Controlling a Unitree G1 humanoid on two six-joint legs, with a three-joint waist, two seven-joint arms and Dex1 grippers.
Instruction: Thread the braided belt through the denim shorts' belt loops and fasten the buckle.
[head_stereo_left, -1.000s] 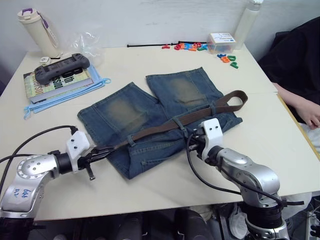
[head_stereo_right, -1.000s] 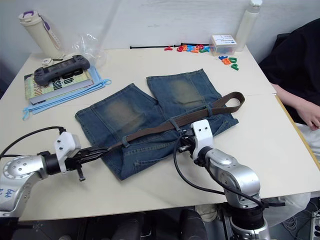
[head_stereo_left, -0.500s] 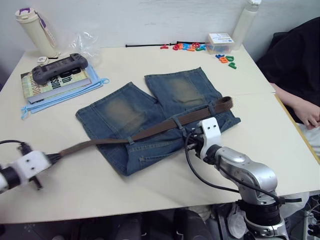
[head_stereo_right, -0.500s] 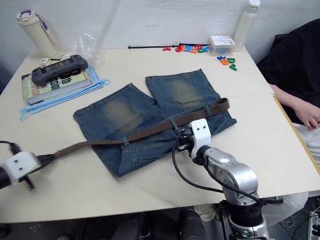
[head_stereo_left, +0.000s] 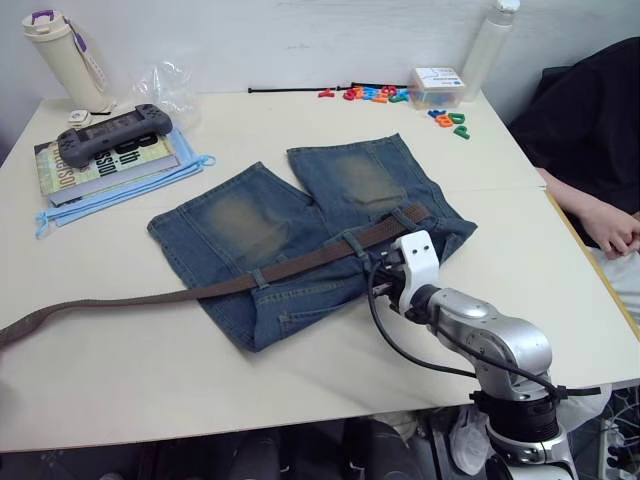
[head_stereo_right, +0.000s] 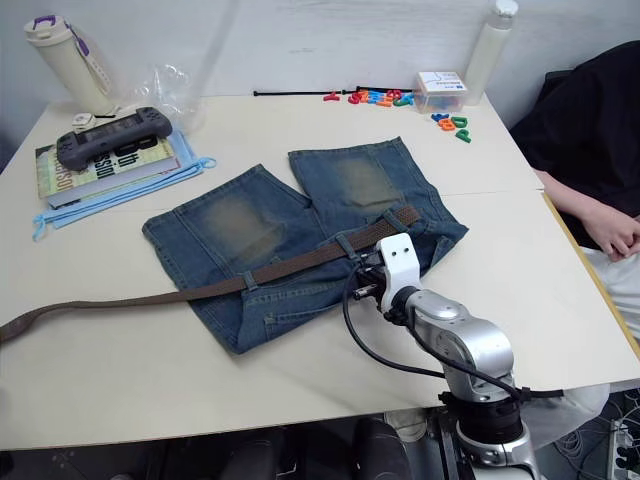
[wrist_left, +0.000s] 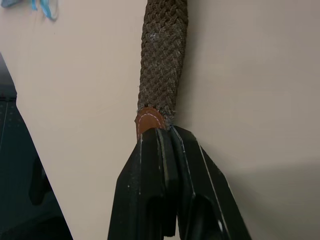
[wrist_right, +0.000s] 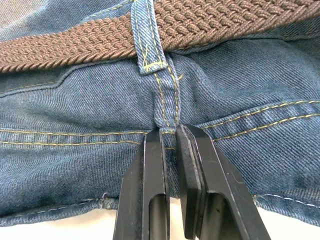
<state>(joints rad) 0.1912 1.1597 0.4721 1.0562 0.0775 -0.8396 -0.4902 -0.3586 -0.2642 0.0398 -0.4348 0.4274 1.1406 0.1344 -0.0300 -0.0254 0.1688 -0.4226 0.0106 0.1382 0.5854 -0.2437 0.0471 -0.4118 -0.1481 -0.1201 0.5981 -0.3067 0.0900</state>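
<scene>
The denim shorts (head_stereo_left: 300, 220) lie flat mid-table, waistband toward me. The braided belt (head_stereo_left: 120, 302) runs from the table's left edge through the belt loops (head_stereo_left: 258, 277) and ends at the shorts' right side (head_stereo_left: 405, 216). One loop (wrist_right: 149, 35) shows close up with the belt under it. My left gripper (wrist_left: 157, 131) is shut on the belt's reddish leather tip (wrist_left: 148, 120). My right gripper (head_stereo_left: 379, 286) is shut on a fold of the waistband's denim (wrist_right: 167, 120) just below that loop. The buckle is hidden.
At the back left are a book stack with a game controller (head_stereo_left: 108, 133), a bottle (head_stereo_left: 62, 58) and a plastic bag (head_stereo_left: 165, 85). Coloured letters (head_stereo_left: 385, 93), a small box (head_stereo_left: 437, 84) and a white bottle (head_stereo_left: 492, 45) stand at the back right. A person's hand (head_stereo_left: 620, 228) rests at the right edge.
The left gripper has pulled the belt's tip far left, out of the head views. The belt has slid through the loops, and its doubled right end has drawn in to the shorts.
</scene>
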